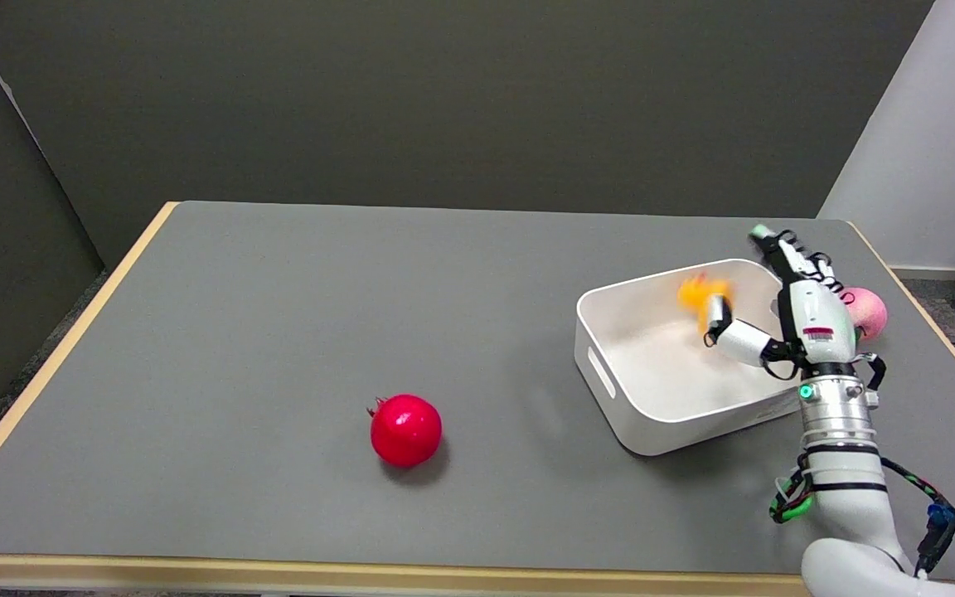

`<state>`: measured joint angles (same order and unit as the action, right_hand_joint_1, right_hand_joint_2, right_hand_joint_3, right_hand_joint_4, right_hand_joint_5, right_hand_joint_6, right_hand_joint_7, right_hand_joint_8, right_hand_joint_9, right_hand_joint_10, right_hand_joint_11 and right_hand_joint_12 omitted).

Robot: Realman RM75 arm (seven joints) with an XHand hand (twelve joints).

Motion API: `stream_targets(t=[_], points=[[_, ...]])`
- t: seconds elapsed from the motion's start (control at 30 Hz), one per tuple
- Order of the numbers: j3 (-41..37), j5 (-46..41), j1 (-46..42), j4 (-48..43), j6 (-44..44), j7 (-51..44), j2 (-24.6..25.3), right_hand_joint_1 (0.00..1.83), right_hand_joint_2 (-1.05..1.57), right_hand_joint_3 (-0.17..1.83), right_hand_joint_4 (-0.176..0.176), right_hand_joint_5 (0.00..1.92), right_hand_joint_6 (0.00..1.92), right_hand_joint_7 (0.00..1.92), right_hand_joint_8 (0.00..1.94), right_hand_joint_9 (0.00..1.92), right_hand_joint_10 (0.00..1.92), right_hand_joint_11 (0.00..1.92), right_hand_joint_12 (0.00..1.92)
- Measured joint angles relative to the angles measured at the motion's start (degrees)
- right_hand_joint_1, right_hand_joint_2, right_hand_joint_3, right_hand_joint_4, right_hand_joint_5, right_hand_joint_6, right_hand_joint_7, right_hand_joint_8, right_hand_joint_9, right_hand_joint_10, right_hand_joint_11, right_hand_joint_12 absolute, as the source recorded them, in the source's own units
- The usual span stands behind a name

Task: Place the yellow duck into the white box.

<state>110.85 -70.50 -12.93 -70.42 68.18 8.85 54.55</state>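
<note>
Right hand (784,311), fingers spread, hangs over the white box (610,319) with the blurred yellow duck (700,294) just off its thumb.

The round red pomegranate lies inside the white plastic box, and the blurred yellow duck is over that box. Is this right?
Not quite. The head view shows the round red pomegranate on the grey table, left of the white plastic box. The blurred yellow duck is over that box.
</note>
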Motion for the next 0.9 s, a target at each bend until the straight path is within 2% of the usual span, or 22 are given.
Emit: stream_targets(t=[0.07, 0.17, 0.23, 0.3, 0.43, 0.5, 0.57, 0.9], points=[[0.8, 0.2, 0.1, 0.7, 1.5, 0.8, 0.1, 0.6, 0.55, 0.84, 0.038, 0.04, 0.2, 0.0, 0.0, 0.0, 0.0, 0.0, 0.0], [1.8, 0.6, 0.2, 1.2, 3.8, 1.9, 0.3, 0.61, 0.59, 0.72, 0.041, 0.0, 0.26, 0.0, 0.0, 0.0, 0.0, 0.0, 0.0], [2.4, 0.9, 0.2, 1.3, 5.1, 2.5, 0.4, 0.62, 0.57, 0.72, 0.039, 0.0, 0.23, 0.0, 0.0, 0.0, 0.0, 0.0, 0.0], [2.8, 1.3, 0.3, 1.2, 6.3, 3.0, 0.5, 0.61, 0.51, 0.8, 0.036, 0.04, 0.12, 0.0, 0.0, 0.0, 0.0, 0.0, 0.0], [3.6, 2.5, 0.4, 0.6, 8.3, 3.9, 0.6, 0.57, 0.58, 0.73, 0.033, 0.0, 0.21, 0.0, 0.0, 0.0, 0.0, 0.0, 0.0], [3.9, 3.3, 0.6, 0.2, 9.4, 4.5, 0.6, 0.54, 0.53, 0.81, 0.028, 0.04, 0.13, 0.0, 0.0, 0.0, 0.0, 0.0, 0.0], [4.1, 4.2, 0.7, -0.2, 10.7, 5.4, 0.7, 0.45, 0.63, 0.78, 0.02, 0.0, 0.24, 0.0, 0.0, 0.0, 0.0, 0.0, 0.0], [4.8, 5.8, 1.6, -1.5, 20.4, 14.3, 1.0, 0.32, 0.82, 0.76, -0.04, 0.03, 0.28, 0.0, 0.0, 0.0, 0.0, 0.0, 0.0]])
